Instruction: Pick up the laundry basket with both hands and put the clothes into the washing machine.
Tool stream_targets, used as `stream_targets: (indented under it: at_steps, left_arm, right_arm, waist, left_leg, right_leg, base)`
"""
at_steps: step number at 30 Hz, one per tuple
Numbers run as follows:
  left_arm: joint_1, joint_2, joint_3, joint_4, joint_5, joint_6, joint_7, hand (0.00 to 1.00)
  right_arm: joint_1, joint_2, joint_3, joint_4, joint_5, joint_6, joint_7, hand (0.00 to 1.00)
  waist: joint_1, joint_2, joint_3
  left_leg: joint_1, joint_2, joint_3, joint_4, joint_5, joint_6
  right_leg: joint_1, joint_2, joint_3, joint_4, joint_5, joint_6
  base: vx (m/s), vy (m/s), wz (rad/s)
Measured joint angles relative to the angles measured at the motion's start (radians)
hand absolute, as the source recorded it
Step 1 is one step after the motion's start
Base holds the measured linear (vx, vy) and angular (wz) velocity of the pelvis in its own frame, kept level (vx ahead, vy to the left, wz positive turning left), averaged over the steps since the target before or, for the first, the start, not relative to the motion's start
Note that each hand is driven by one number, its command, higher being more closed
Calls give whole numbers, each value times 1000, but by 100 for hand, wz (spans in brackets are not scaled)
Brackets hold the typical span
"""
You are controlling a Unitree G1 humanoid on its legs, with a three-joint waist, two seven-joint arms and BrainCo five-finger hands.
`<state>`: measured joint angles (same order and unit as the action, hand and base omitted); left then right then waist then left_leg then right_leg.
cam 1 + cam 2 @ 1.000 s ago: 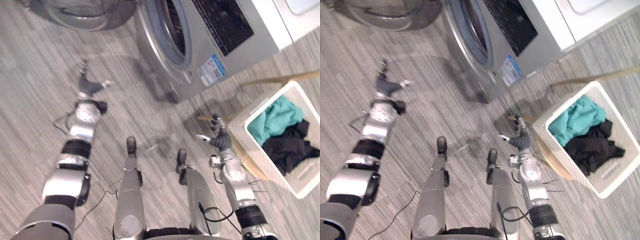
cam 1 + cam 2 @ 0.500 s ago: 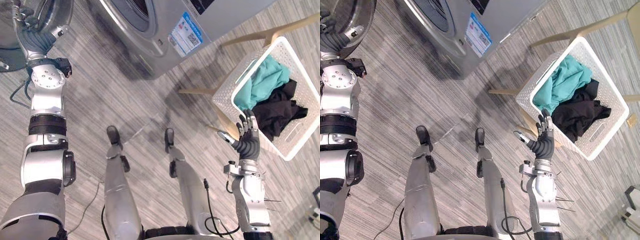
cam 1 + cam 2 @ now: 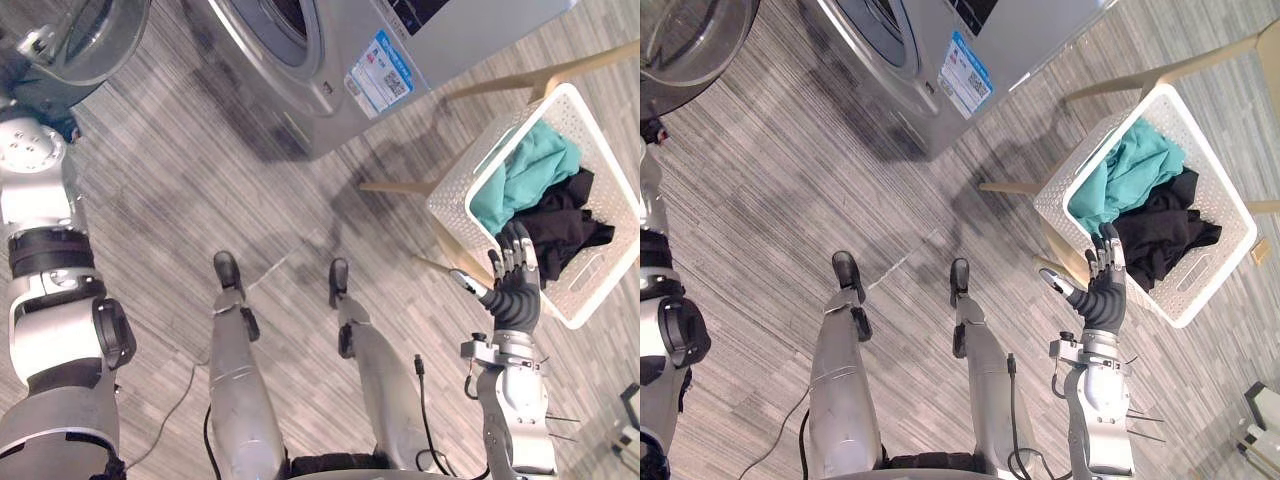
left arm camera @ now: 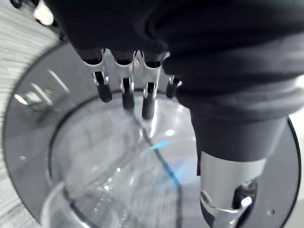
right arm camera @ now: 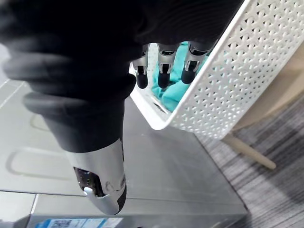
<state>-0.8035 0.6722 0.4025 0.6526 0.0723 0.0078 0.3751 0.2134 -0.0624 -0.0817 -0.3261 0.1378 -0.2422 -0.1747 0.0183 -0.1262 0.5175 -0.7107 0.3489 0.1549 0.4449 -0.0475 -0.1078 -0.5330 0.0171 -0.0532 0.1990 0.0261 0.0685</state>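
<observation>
A white perforated laundry basket (image 3: 462,180) stands on a wooden stool to my right, holding a teal garment (image 3: 525,175) and black clothes (image 3: 570,225). My right hand (image 3: 512,290) is raised at the basket's near rim, open, its straight fingers (image 5: 164,71) reaching over the white wall without gripping it. The silver washing machine (image 3: 330,60) stands ahead, its round drum opening (image 3: 290,15) uncovered. Its glass door (image 3: 90,35) is swung out to the far left. My left hand (image 4: 148,97) hovers open just over that door's glass.
Light wooden stool legs (image 3: 395,185) stick out below and beside the basket. Grey striped floor (image 3: 200,190) lies between the machine and the basket. A small dark and white object (image 3: 630,415) sits at the lower right edge.
The view has swung toward the basket. My right hand went from left of the basket to its near rim. My left arm rose up and out to the washer door.
</observation>
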Motion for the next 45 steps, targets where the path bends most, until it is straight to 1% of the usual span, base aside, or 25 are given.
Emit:
stream_targets:
  at_steps: [1,5,6,8,10,11,12,15,17,20,21,22,23,24,25,26,27,28,29,30,31,33,37,40,45]
  left_arm:
    - [35,-22,-2,-25,-1,0,-1,0]
    - [324,-268,-92,-176,-22,-17,-8,0]
    - [370,-308,-110,-191,-22,-22,-14,0]
    - [560,-457,-183,-201,-22,-35,-47,0]
    - [678,-532,-224,-194,-22,-43,-65,0]
    - [741,-554,-246,-170,-22,-51,-74,0]
    - [789,-569,-248,-135,-22,-52,-89,0]
    - [846,-582,-248,-48,-22,-52,-97,0]
    - [880,-585,-248,19,-18,-52,-120,0]
    - [908,-604,-259,80,14,-56,-160,0]
    - [913,-610,-259,107,20,-57,-169,0]
    - [915,-610,-259,119,21,-57,-175,0]
    - [923,-611,-261,134,22,-57,-179,0]
    - [933,-613,-261,135,17,-63,-179,0]
    - [934,-613,-267,136,19,-66,-180,0]
    - [934,-612,-277,143,18,-76,-180,0]
    - [934,-611,-278,144,19,-79,-180,0]
    - [934,-609,-279,152,19,-83,-179,0]
    - [935,-608,-280,156,18,-84,-179,0]
    - [935,-608,-282,162,18,-84,-179,0]
    - [941,-616,-291,169,18,-83,-180,0]
    - [933,-585,-304,201,18,-86,-180,0]
    - [936,-567,-324,227,18,-83,-179,0]
    - [917,-563,-334,226,17,-92,-179,0]
    - [860,-561,-334,221,-1,-116,-173,0]
  right_arm:
    - [0,0,0,-11,-1,0,0,0]
    - [-1,0,-5,-53,-19,10,-18,0]
    - [0,0,-7,-50,-31,15,-21,0]
    - [1,0,-32,-33,-57,28,-22,0]
    - [-10,-5,-43,18,-78,32,-23,0]
    - [-31,-13,-44,87,-93,36,-22,0]
    - [-66,-31,-45,169,-116,58,-24,0]
    - [-116,-60,-52,307,-160,99,-27,0]
    - [-118,-67,-58,342,-199,108,-27,0]
    - [-112,-93,-67,355,-239,112,-27,0]
    - [-107,-110,-65,380,-263,113,-28,0]
    - [-107,-115,-65,392,-273,116,-28,0]
    - [-100,-123,-62,398,-290,123,-28,0]
    - [-93,-135,-59,399,-319,126,-31,0]
    - [-96,-143,-54,403,-333,131,-36,0]
    - [-114,-161,-53,426,-356,136,-41,0]
    - [-119,-167,-54,441,-359,138,-40,0]
    - [-119,-176,-53,476,-383,141,-40,0]
    - [-115,-189,-45,507,-403,142,-40,0]
    - [-115,-196,-42,517,-410,144,-40,0]
    - [-117,-226,-24,520,-429,144,-40,0]
    - [-147,-231,11,546,-471,141,-37,0]
    - [-231,-310,111,575,-526,141,-37,0]
    - [-417,-363,220,660,-581,141,-36,0]
    - [-622,-443,323,783,-606,143,-38,0]
  waist:
    - [1,0,0]
    - [8,6,-11]
    - [6,7,-28]
    - [1,22,-129]
    - [0,30,-151]
    - [-2,31,-173]
    - [-5,39,-196]
    - [-2,71,-216]
    - [-6,95,-232]
    - [-17,131,-259]
    - [-31,141,-264]
    - [-31,141,-264]
    - [-31,142,-264]
    - [-28,138,-267]
    - [-26,134,-268]
    - [-24,136,-269]
    - [-23,137,-269]
    - [-12,138,-270]
    - [-6,141,-272]
    - [-5,146,-274]
    - [-3,186,-292]
    - [-5,151,-292]
    - [-4,156,-279]
    - [-1,179,-215]
    - [23,189,-131]
  left_leg:
    - [9,-1,5,3,-2,3]
    - [140,-19,65,10,-35,16]
    - [157,-19,77,9,-42,16]
    - [209,-19,138,7,-78,10]
    - [303,-19,195,-12,-103,7]
    - [355,-22,240,-29,-114,-1]
    - [395,-21,280,-49,-118,-7]
    - [491,5,342,-71,-131,-28]
    - [570,21,379,-93,-121,-42]
    - [627,61,383,-30,-110,-56]
    - [599,102,336,116,-83,-18]
    - [592,112,310,175,-57,22]
    - [572,118,238,270,25,67]
    - [523,105,150,358,78,56]
    - [506,84,118,388,28,50]
    - [479,26,64,408,-91,44]
    - [471,-4,45,396,-122,35]
    - [473,-62,9,306,-159,27]
    - [477,-110,-22,172,-168,30]
    - [484,-130,-33,88,-162,21]
    - [497,-158,-57,-90,-57,-11]
    - [500,-205,-28,-96,-84,21]
    - [454,-230,7,-65,-106,54]
    - [381,-229,18,-23,-113,67]
    - [285,-237,-1,-24,-94,76]
  right_leg:
    - [5,-3,1,5,0,0]
    - [86,-37,15,48,-36,4]
    - [91,-37,26,55,-44,6]
    - [99,-39,70,63,-60,8]
    - [128,-49,89,73,-75,15]
    - [127,-81,40,95,-96,-8]
    - [131,-133,-73,104,-101,-29]
    - [193,-209,-312,111,-87,-47]
    - [220,-186,-295,128,-80,-29]
    - [251,-156,-271,142,-115,-30]
    - [279,-145,-255,156,-141,-34]
    - [296,-139,-241,156,-146,-35]
    - [331,-129,-211,148,-147,-37]
    - [359,-133,-170,126,-150,-43]
    - [361,-135,-149,122,-150,-44]
    - [369,-141,-99,107,-150,-43]
    - [377,-143,-83,98,-148,-40]
    - [400,-148,-54,81,-142,-31]
    - [419,-155,-43,74,-137,-23]
    - [423,-156,-38,74,-135,-20]
    - [424,-136,-22,71,-138,9]
    - [426,-174,9,21,-140,50]
    - [386,-206,47,-8,-114,81]
    - [330,-206,61,-8,-77,86]
    - [253,-207,49,-22,-47,85]
  base:
    - [11,45,-5]
    - [20,38,-10]
    - [28,11,-26]
    - [61,21,-53]
    - [91,27,-79]
    - [100,18,-110]
    - [79,9,-97]
    - [142,-40,-81]
    - [195,-105,-85]
    - [192,-129,-74]
    - [203,-147,-48]
    - [244,-163,-67]
    - [253,-56,-75]
    - [251,-20,-80]
    - [250,56,-91]
    - [160,66,-77]
    - [184,118,-91]
    - [154,179,-74]
    - [137,211,-66]
    - [108,276,-59]
    - [84,292,-56]
    - [91,293,-38]
    - [32,157,-19]
    - [-38,90,-16]
    - [-48,20,8]
